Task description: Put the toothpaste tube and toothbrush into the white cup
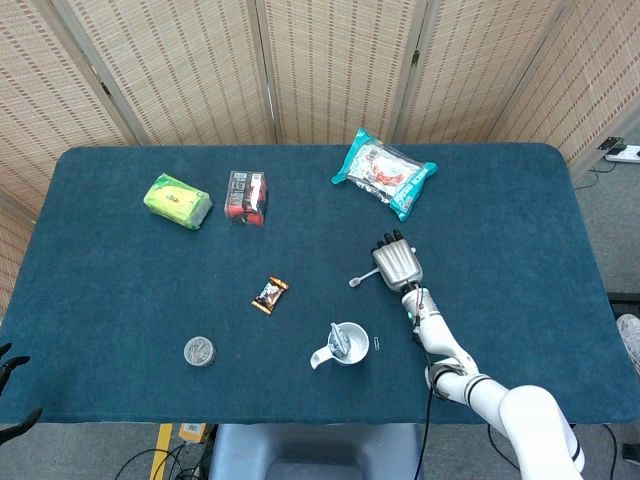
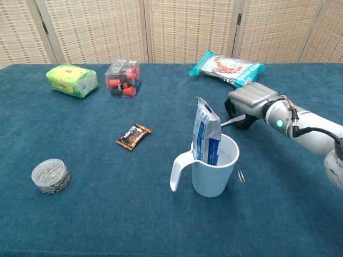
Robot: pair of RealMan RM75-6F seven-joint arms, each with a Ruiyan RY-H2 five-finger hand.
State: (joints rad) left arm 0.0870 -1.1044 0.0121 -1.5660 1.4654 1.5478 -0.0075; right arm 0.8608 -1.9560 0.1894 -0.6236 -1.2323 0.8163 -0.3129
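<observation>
Here the fingers (image 2: 236, 110) of the right hand (image 1: 398, 264) are curled down and clamped on the toothbrush (image 1: 361, 278), whose white handle is seen jutting out leftward from under the palm, its head end clear of the hand. The hand is carried palm-down, toward the right half of the table (image 1: 120, 300), between the middle and the front edge. Just in front and to the left of it, the white cup (image 2: 214, 168) is seen standing upright near the front edge, handle turned toward the left. The toothpaste tube (image 2: 206, 131) is lodged inside the cup, upright, its crimped end sticking up above the rim. A paperclip (image 2: 241, 176) is noted lying on the cloth just right of the cup.

The left hand (image 1: 12, 372) is glimpsed only at the front left corner, off the table; its fingers are apart.

Toward the back edge a teal snack bag (image 1: 384, 171) is laid.
</observation>
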